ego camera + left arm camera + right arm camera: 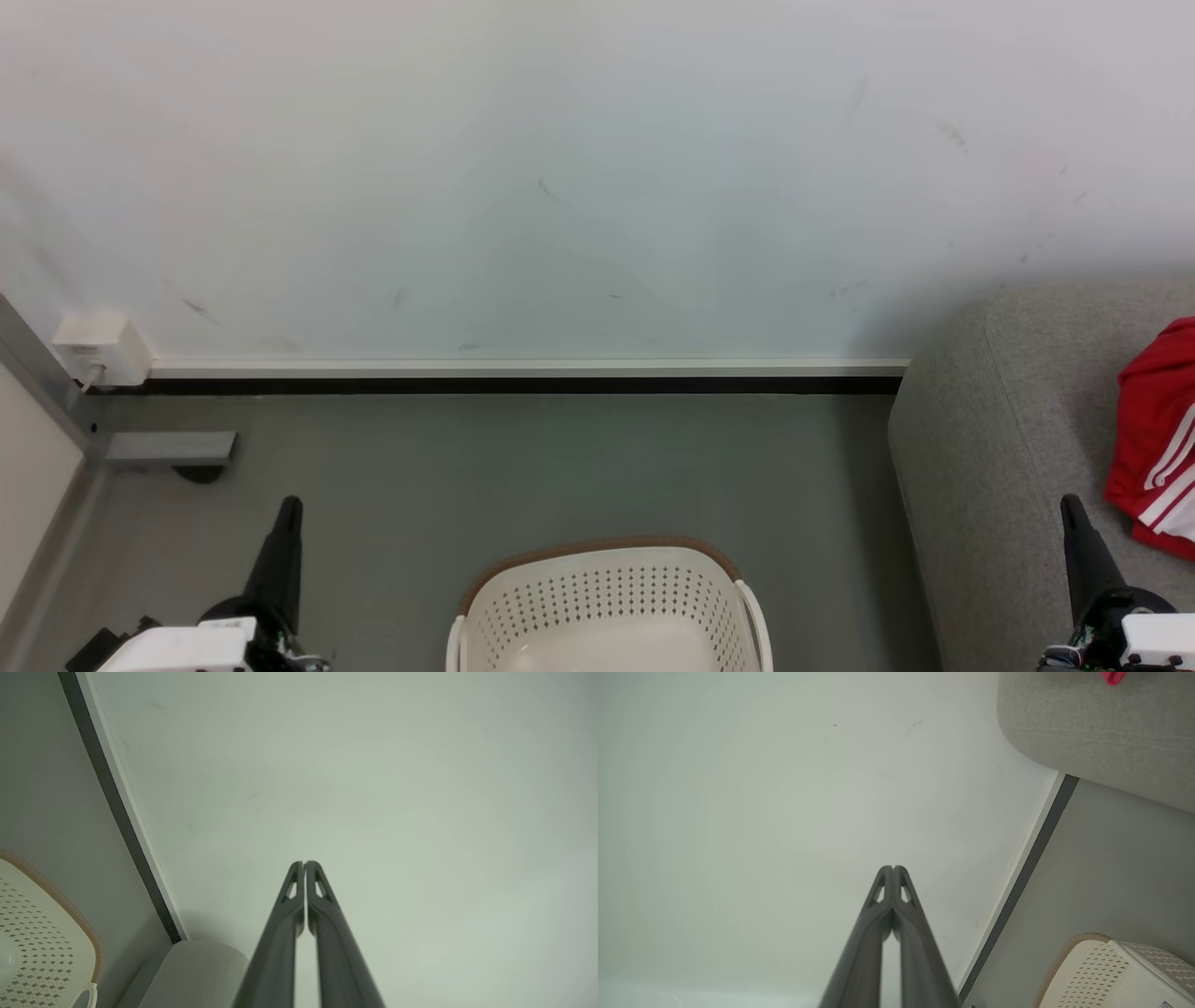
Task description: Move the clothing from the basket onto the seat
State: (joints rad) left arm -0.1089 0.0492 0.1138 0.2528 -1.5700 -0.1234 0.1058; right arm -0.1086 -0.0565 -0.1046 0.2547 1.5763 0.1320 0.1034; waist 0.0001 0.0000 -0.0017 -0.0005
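**On the seat, far right: red clothing; basket near centre on the floor**

On the seat, at the right edge of the head view, lies the clothing. It is one bright red garment with white stripes, crumpled and partly cut off by the frame edge. A scrap of the same red shows on the seat in the right wrist view.

Writing: one small label on the basket's near corner, too small to read.

Counts:
- 1 basket, cream with rows of holes and a brown rim. It has 2 white loop handles, one on each side. It stands on the grey floor, left of the seat and apart from it. The part of its inside that shows is the pale bottom and the perforated wall.
- 1 seat, light grey fabric, with a rounded corner toward the wall.
- 2 claws. The left claw has its fingers pressed together and grips nothing. The right claw is the same, tips touching and nothing between them. One is on each side of the basket, both pointing at the far wall.

Surroundings:
- White scuffed wall with a white skirting and a dark strip under it.
- 1 white box on the wall at far left.
- 1 grey bracket on the floor just below the box.
- Open floor lies between the basket and the seat.
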